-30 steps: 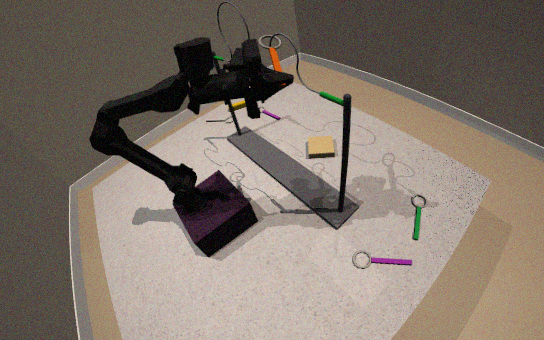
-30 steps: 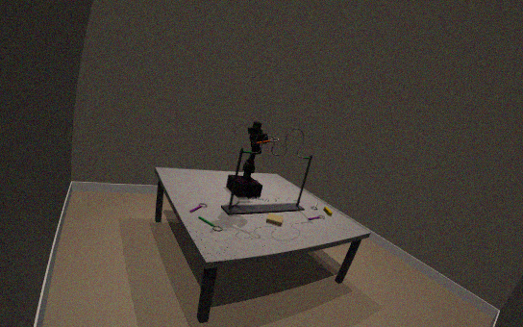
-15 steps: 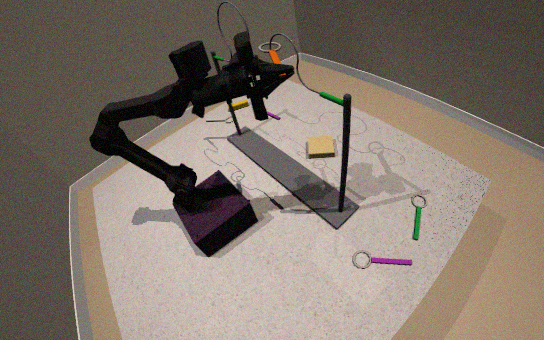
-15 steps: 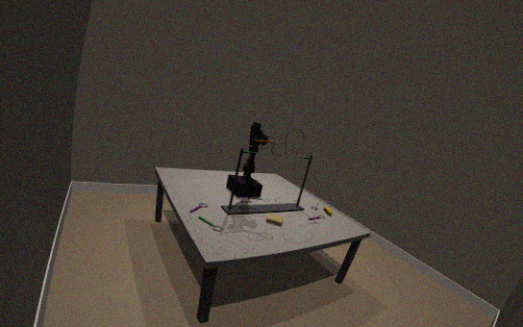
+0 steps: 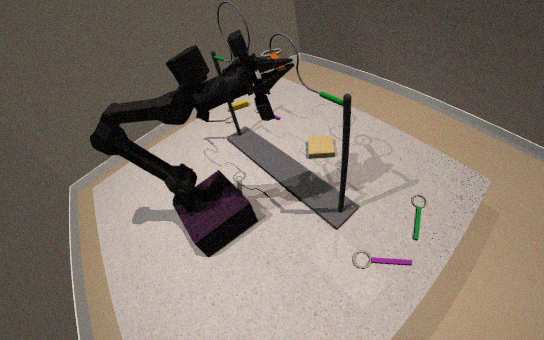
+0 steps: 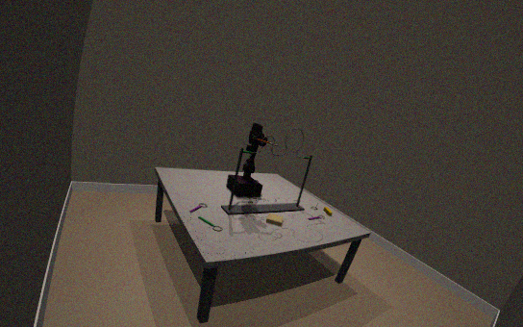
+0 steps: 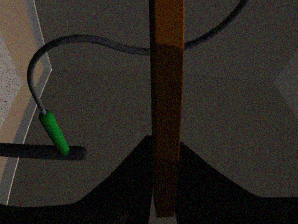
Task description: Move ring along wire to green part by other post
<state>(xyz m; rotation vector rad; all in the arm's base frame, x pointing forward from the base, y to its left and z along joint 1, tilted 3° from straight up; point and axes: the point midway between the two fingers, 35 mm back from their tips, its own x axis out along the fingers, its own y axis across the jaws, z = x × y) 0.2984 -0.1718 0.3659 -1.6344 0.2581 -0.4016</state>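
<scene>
Standing on bare floor, a pale speckled table (image 5: 310,280) (image 6: 183,192).

Orange handle (image 5: 274,56) (image 7: 167,95) — grey wire (image 5: 298,70) (image 7: 80,38), green sleeve (image 5: 332,98) (image 7: 54,132), seemingly purple-black base (image 5: 232,220) (image 6: 234,185)

black jointed arm (image 5: 145,107) (image 6: 249,161), boxy dark purple base (image 5: 235,220) (image 6: 236,188)

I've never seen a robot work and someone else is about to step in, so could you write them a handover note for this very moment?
Gripper: shut on the orange handle, held up off the table.
Ring: up at the looping grey wire, between the two posts, on neither green part.
Done: handle gripped, ring off the green ends.
Left: follow the wire to the goal end, keeping clear of the grey, hang the ring on its green part, let go, back away. Which end is the goal, I cannot tell.
</scene>
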